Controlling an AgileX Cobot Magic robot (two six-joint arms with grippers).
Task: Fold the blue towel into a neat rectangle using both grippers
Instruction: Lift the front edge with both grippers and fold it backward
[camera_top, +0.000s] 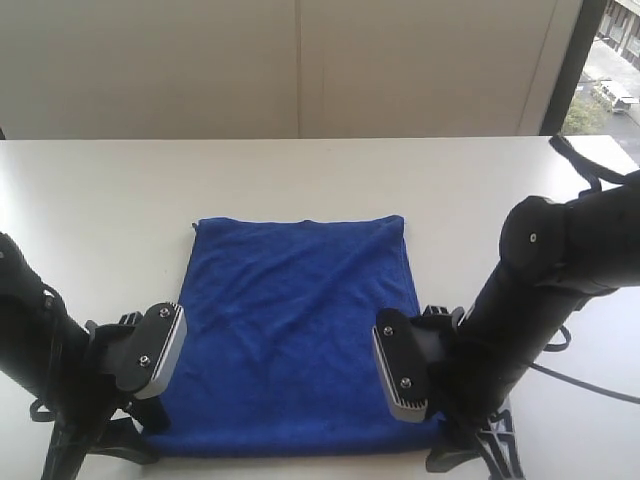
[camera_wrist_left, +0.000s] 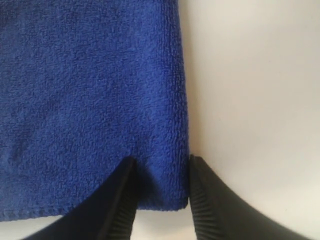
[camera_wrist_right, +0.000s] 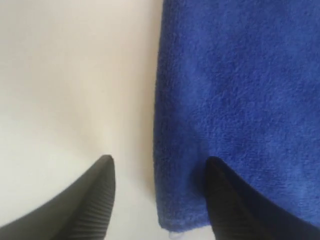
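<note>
The blue towel (camera_top: 300, 320) lies flat on the white table (camera_top: 300, 170) as a roughly square shape, its near edge toward both arms. My left gripper (camera_wrist_left: 161, 165) is open at the towel's near left corner (camera_wrist_left: 165, 195). One finger (camera_wrist_left: 120, 200) rests over the cloth and the other (camera_wrist_left: 210, 200) stands on the bare table beside the edge. My right gripper (camera_wrist_right: 160, 165) is open at the near right corner, wider apart. One finger (camera_wrist_right: 230, 200) is over the towel and the other (camera_wrist_right: 90, 200) over the table. A bit of white tag (camera_wrist_right: 173, 233) peeks out under that corner.
Both black arms (camera_top: 60, 360) (camera_top: 530, 320) come in low from the left and right sides, each with a grey-white block (camera_top: 160, 350) (camera_top: 402, 375) at the wrist. A black part of the right arm shows above the table's far right. A wall and window stand behind.
</note>
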